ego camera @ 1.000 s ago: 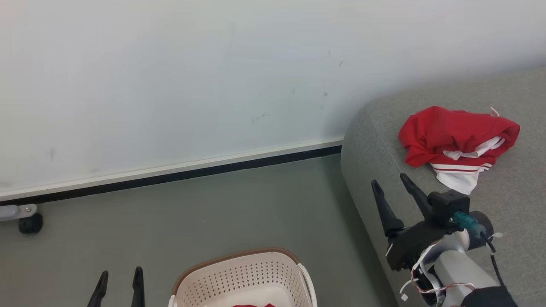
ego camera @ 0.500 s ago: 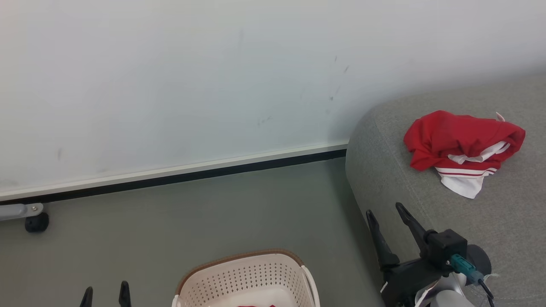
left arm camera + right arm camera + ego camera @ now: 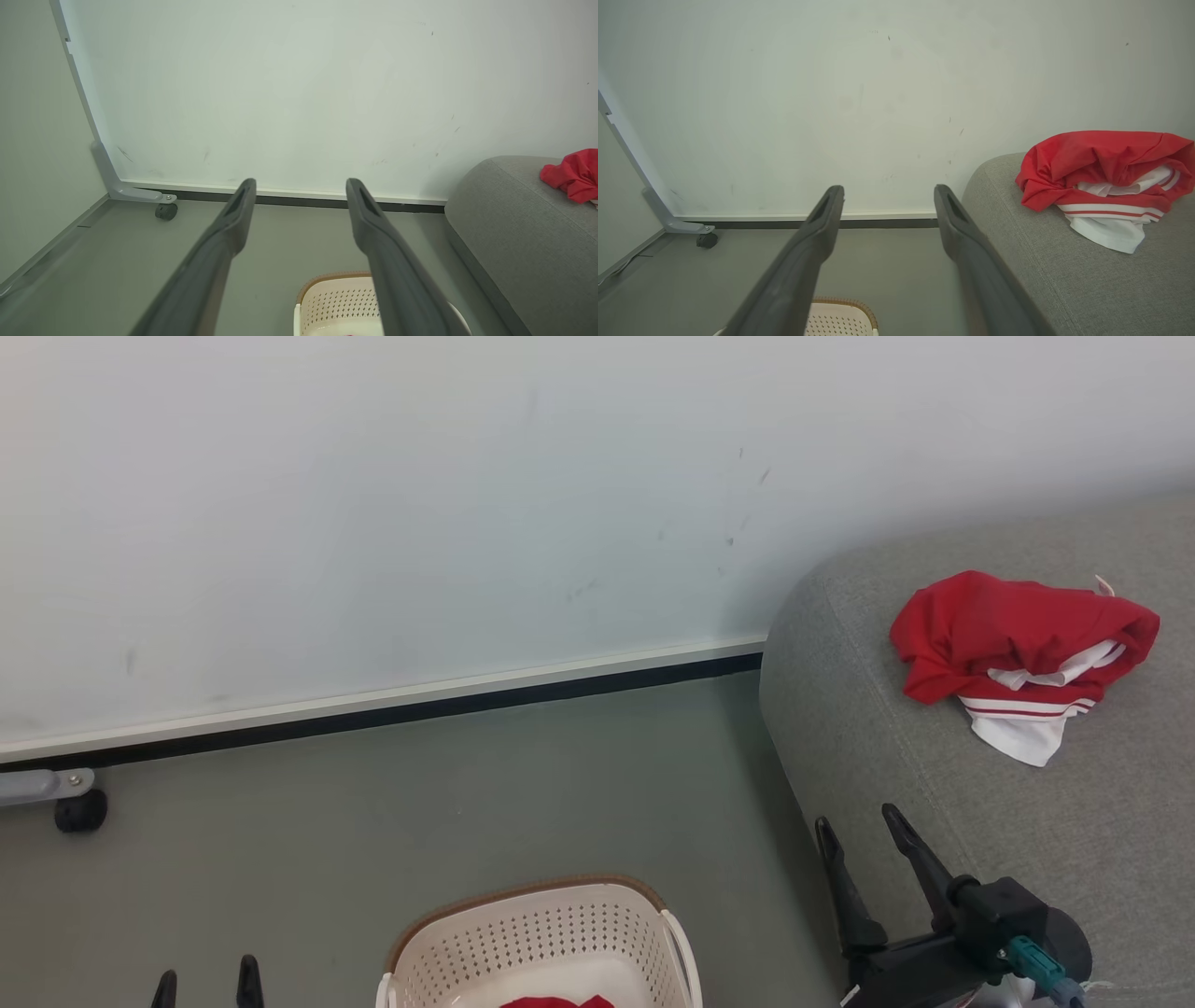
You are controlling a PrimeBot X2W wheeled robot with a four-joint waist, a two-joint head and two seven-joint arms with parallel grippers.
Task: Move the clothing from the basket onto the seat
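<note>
1. Your right gripper (image 3: 855, 817) hangs over the near left edge of the grey seat (image 3: 934, 784). Its fingers (image 3: 817, 233) are spread wide and hold nothing.
2. Your left gripper (image 3: 206, 969) sits at the lower left above the floor (image 3: 467, 803), to the left of the basket (image 3: 532, 933). Its fingers are also parted and empty.
3. A red garment (image 3: 1022, 644) with white striped trim and white lining lies crumpled on the seat, well apart from the right gripper.
4. The basket stands on the floor between your two grippers, near the seat's side. A bit of red clothing (image 3: 558, 1002) shows inside it at the bottom edge of the head view.
</note>
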